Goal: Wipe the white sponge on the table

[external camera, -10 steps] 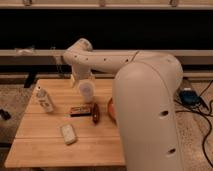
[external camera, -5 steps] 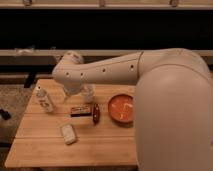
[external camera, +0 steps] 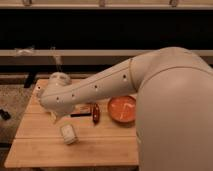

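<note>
Orange bowl (external camera: 121, 109) on the counter (external camera: 100, 146), right of centre. We make out nothing certain inside it beyond a pale streak, and the arm (external camera: 100, 87) cuts off its right rim. The arm crosses from the right and hides much of the counter's far half. The end effector (external camera: 56, 116) hangs at the arm's left end, well above the counter and behind the sponge (external camera: 68, 133) (we cannot tell whether it is parted or closed). The sponge lies flat, front left. Between sponge and bowl sit a red-brown object (external camera: 95, 113) and a dark flat one (external camera: 81, 112), neither identifiable. A pale rounded thing (external camera: 59, 78) shows behind the arm.
</note>
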You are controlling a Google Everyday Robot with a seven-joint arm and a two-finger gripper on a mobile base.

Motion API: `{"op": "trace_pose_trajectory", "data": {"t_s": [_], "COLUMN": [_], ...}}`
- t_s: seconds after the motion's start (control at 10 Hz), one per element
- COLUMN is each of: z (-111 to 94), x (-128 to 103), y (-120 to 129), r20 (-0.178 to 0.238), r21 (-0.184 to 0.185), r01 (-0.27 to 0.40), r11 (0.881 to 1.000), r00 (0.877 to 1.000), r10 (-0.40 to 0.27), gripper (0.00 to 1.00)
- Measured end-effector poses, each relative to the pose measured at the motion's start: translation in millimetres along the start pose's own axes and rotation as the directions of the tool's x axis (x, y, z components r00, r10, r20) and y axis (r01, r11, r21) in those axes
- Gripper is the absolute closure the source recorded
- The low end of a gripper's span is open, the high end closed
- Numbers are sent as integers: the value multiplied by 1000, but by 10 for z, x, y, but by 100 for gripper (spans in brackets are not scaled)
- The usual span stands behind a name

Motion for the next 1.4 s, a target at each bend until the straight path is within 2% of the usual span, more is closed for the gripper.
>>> {"op": "trace_pose_trajectory", "data": {"t_s": [0.2,0.4,0.6,0.9,1.4], "z": [281,462,701,926,1307], "x": [97,116,122,78,108], "y": [200,274,277,202,211], "r20": [-14,-29,-53,-80,-153], "r21": [9,4,2,-21,-23], "r01": [30,31,22,-19,-47], "r11": [1000,999,1000,1000,999], "r00": [999,999,998,997,987], "r10": [-30,-31,-21,17,43], "gripper": [20,20,20,20,20]}}
